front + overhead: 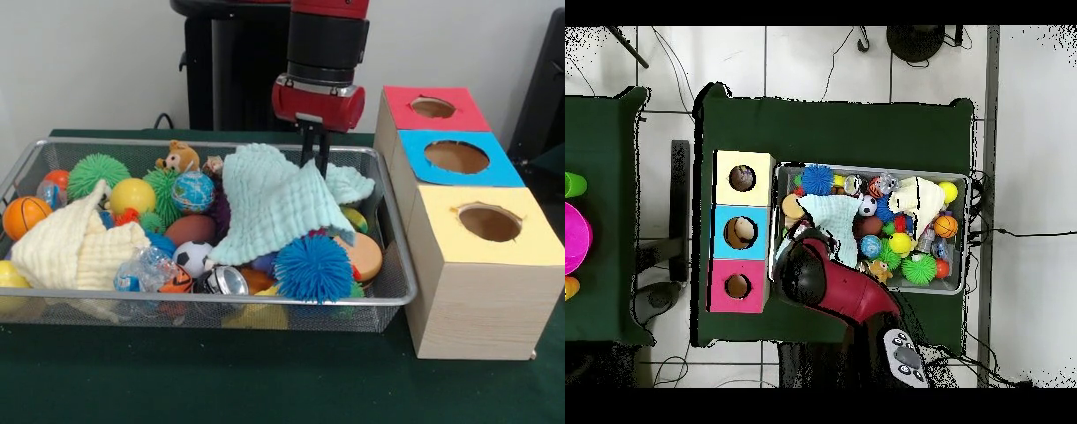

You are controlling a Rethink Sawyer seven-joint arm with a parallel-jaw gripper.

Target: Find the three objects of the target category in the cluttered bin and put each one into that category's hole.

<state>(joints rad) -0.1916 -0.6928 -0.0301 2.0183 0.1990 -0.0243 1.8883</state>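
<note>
Green cloth covers the surface (265, 389), where a wire mesh bin (393, 287) holds mixed toys beside a wooden three-hole box (477, 291). Nothing visibly sorted yet, apparently. Red arm hangs vertically, its tool (314, 157) pinched on the pale green muslin cloth (269, 208), seemingly uncovering toys beneath.

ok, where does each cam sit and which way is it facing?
Front view: sits low across the table, facing the wire bin and the three-hole box; the arm comes down from above, tool at the pale green cloth.
Overhead view: above the table, looking straight down at the bin and box; the red arm reaches in from the bottom edge, hiding the tool.
Shared: bin, box with yellow, blue and red tops, green cloth, blue spiky ball.
</note>
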